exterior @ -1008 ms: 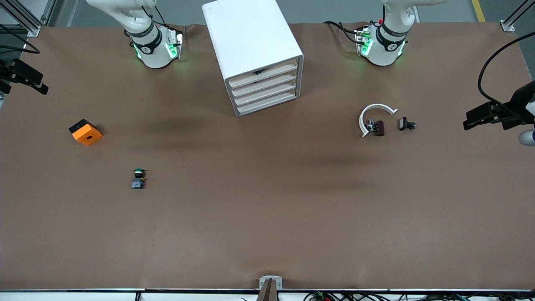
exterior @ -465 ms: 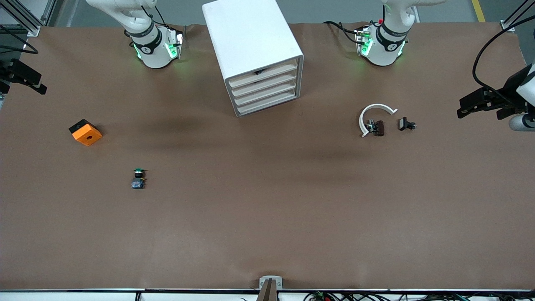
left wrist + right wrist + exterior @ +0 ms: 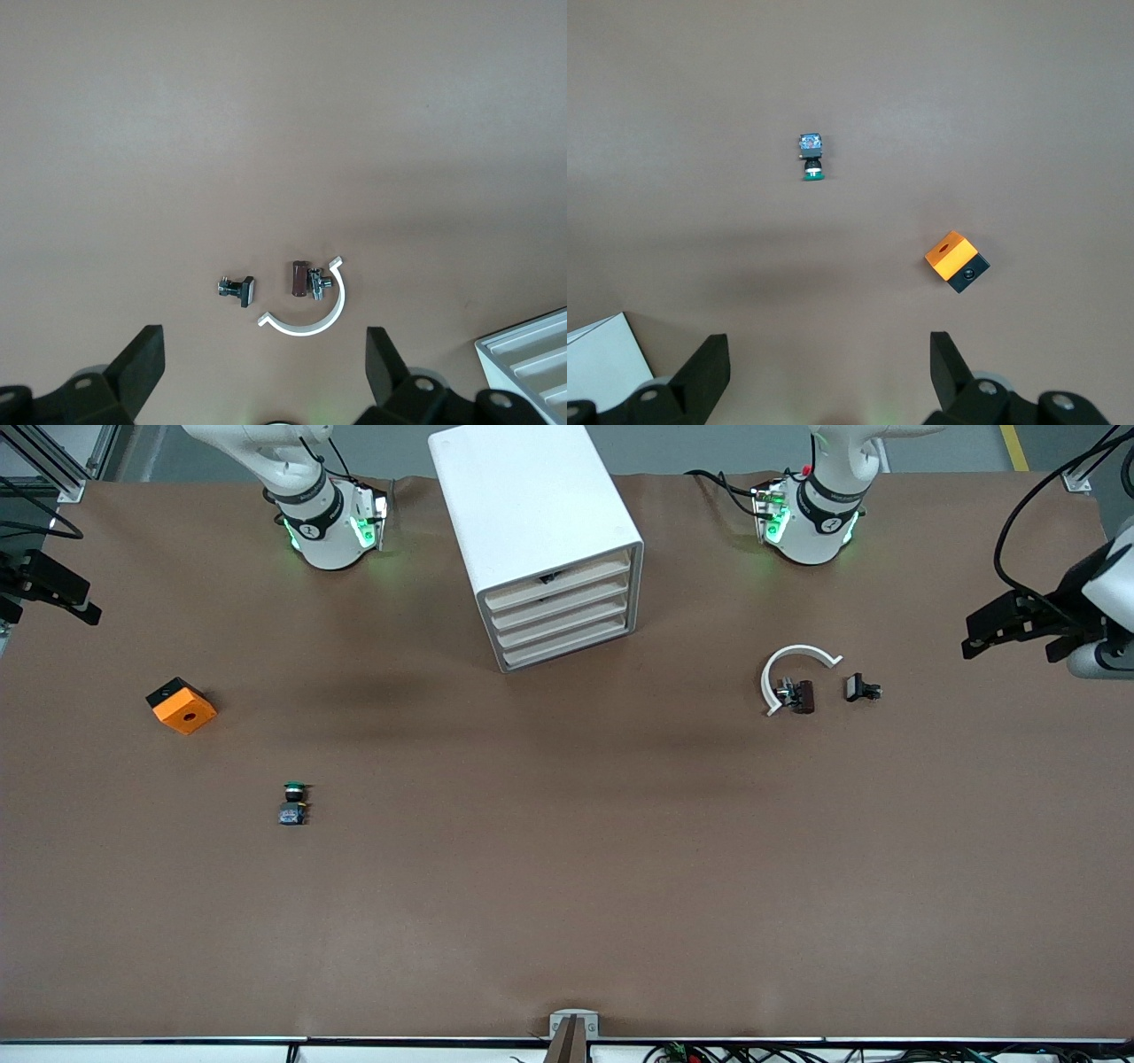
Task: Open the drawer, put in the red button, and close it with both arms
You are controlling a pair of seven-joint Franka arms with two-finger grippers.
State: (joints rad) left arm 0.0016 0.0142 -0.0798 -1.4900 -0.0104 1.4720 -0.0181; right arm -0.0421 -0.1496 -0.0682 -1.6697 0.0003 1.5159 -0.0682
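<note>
The white four-drawer cabinet (image 3: 532, 514) stands between the arm bases, with all drawer fronts (image 3: 560, 611) flush; a small dark spot shows at the top drawer's upper edge. The red button shows in no view. The green-capped twin (image 3: 293, 802) lies toward the right arm's end and also shows in the right wrist view (image 3: 811, 156). My left gripper (image 3: 974, 636) hangs open and empty over the table's edge at the left arm's end, its jaws wide apart in its wrist view (image 3: 264, 335). My right gripper (image 3: 84, 602) hangs open and empty over the other end (image 3: 827, 340).
An orange and black block (image 3: 181, 705) lies toward the right arm's end (image 3: 955, 261). A white C-shaped ring (image 3: 784, 669), a dark maroon metal part (image 3: 802, 696) and a small black part (image 3: 859, 688) lie toward the left arm's end. The cabinet's corner shows in both wrist views (image 3: 532, 345) (image 3: 602, 363).
My left gripper has moved up the front view and a little inward from the table's edge. The right gripper has barely shifted. Nothing on the table has moved.
</note>
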